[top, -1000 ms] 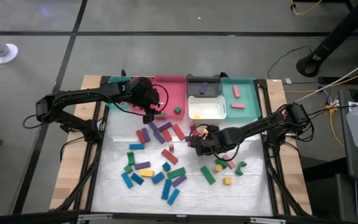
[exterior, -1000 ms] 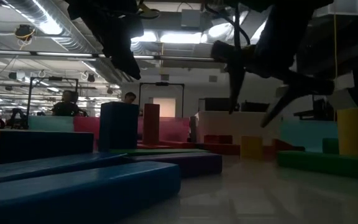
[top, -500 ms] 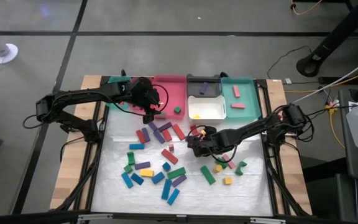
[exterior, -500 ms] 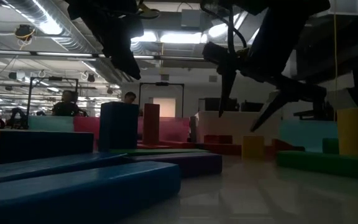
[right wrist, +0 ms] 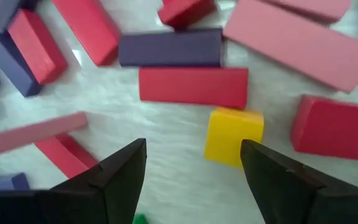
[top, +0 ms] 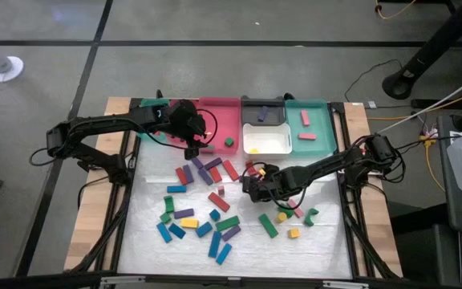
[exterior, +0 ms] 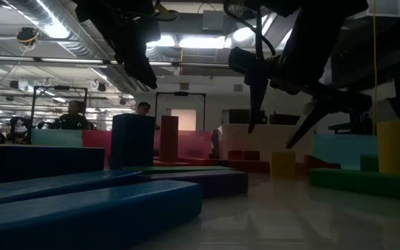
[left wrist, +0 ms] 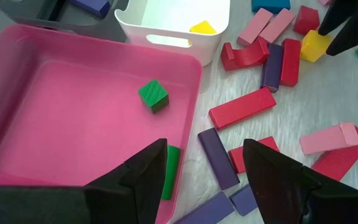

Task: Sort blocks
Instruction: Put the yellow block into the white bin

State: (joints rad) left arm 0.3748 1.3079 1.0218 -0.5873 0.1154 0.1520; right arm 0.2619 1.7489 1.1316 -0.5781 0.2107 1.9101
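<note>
Many small blocks (top: 207,201) in red, blue, green, purple, pink and yellow lie loose on the white mat. My left gripper (top: 192,148) hangs open and empty over the near edge of the pink tray (top: 215,120). A green cube (left wrist: 153,96) lies in that tray, and a green block (left wrist: 171,169) leans at its wall below the fingers. My right gripper (top: 250,188) is open and empty above the blocks at mid-table. In its wrist view (right wrist: 194,152) a yellow cube (right wrist: 234,137) lies just ahead of the fingers, next to a red bar (right wrist: 193,87) and a purple bar (right wrist: 169,48).
Trays stand in a row at the table's far edge: a teal one (top: 146,103), the pink one, a black one (top: 261,111) with a purple block, a white one (top: 267,143) with a yellow block (left wrist: 202,27), and a teal one (top: 307,127) with pink blocks. People show in the room behind (exterior: 71,114).
My right gripper has gone a little down and toward the table's near edge over the blocks, and it stays open. No block has moved.
</note>
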